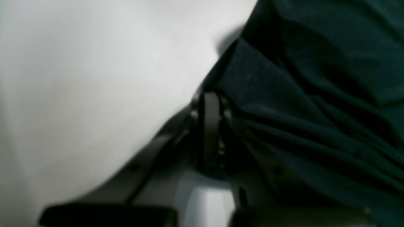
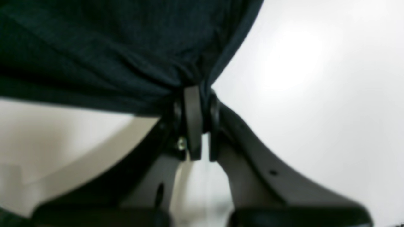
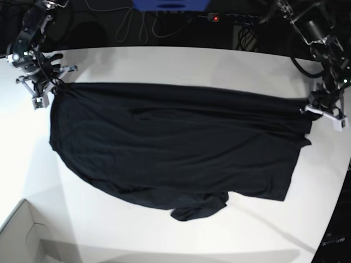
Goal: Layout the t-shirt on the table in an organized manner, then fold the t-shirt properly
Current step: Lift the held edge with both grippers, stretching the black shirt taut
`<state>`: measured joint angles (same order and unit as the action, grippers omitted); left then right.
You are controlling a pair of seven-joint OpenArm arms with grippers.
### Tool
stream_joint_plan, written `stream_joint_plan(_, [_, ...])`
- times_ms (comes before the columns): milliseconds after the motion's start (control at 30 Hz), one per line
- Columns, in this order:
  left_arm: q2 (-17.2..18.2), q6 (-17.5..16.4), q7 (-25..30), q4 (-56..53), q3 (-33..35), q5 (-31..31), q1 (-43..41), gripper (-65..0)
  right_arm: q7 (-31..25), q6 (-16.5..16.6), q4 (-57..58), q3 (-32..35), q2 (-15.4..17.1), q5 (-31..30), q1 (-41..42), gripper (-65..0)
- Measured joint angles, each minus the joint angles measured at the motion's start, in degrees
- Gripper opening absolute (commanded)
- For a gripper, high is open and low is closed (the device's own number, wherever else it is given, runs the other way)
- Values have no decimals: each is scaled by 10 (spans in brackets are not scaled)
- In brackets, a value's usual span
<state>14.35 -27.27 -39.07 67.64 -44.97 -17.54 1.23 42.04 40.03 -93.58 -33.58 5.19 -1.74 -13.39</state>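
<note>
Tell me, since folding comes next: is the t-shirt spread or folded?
Spread: the t-shirt hangs stretched between the right pincer and left pincer, unfolded, its bottom edge bunched.

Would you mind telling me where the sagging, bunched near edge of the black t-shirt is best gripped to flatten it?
Probably the bunched flap on the t-shirt near edge, approached from the bare table side. It sticks out past the hem with folds standing up, so a gripper could likely pinch it low and pull outward.
</note>
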Motion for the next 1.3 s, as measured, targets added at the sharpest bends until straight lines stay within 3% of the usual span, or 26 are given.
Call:
stream_joint_plan(233, [-14, 0, 0, 82, 1, -7, -78, -650, 15, 0, -54, 2, 0, 11, -41, -650])
stream_joint_plan(433, [-9, 2, 2, 139, 1, -97, -178, -650, 14, 0, -76, 1, 2, 9, -62, -650])
stream_joint_plan(567, [-14, -2, -4, 148, -40, -127, -220, -650, 14, 0, -76, 0, 13, 9, -69, -650])
stream_joint_plan(1067, [-12, 0, -3, 145, -59, -137, -209, -650, 13, 0, -76, 4, 11, 5, -100, -650])
stream_joint_plan(1300, [-29, 0, -5, 145, -60, -132, -212, -650, 13, 0, -75, 3, 10, 5, -113, -650])
